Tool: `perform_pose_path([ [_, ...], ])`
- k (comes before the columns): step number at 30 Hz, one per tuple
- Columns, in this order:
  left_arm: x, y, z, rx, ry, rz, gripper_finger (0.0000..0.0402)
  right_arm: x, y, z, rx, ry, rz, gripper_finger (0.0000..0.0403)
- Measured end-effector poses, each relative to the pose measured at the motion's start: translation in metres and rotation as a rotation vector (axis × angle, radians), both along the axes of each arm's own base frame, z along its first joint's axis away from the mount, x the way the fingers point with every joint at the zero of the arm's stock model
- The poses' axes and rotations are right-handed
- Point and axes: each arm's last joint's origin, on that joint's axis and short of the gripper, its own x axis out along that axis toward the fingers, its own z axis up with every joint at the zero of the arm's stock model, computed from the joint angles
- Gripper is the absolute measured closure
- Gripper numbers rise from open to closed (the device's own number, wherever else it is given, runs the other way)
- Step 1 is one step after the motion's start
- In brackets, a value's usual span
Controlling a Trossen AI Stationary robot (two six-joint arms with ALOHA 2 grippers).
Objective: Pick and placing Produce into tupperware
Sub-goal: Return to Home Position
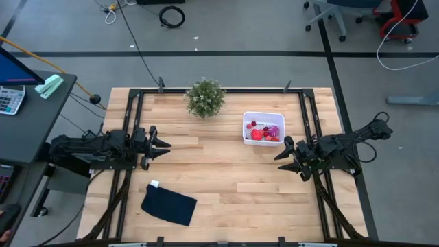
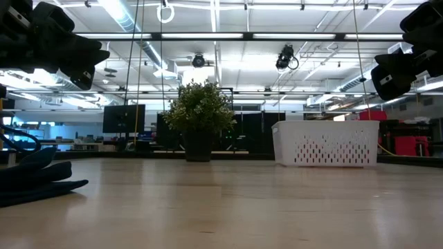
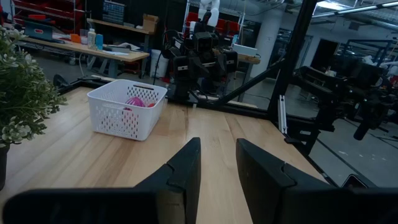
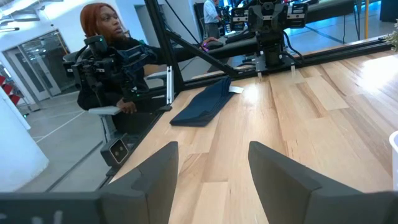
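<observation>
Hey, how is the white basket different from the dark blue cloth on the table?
The white basket stands with perforated walls; the dark blue cloth lies flat, folded. The basket holds red and pink produce; the cloth carries nothing. The basket sits by the right gripper, the cloth on the left gripper's side. Both rest on the wooden table.

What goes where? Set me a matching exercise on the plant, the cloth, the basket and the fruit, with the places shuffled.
Things:
1. potted plant
2. dark blue cloth
3. white basket
4. toy produce

Places, by the high view:
A. inside the basket
B. on the right arm's side of the table
C. at the table's top edge, near the middle
D. on the left arm's side, near the table's bottom edge

Pairs: 1-C; 2-D; 3-B; 4-A
</observation>
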Motion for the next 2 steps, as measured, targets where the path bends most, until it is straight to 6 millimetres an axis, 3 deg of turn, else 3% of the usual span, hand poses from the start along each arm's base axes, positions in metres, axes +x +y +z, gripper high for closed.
perform_pose_path([
  [2, 0.0000, 0.0000, -0.0001, 0.000, 0.000, 0.000, 0.0294, 0.0000, 0.0000, 0.0001, 0.000, 0.000, 0.000, 0.0199],
])
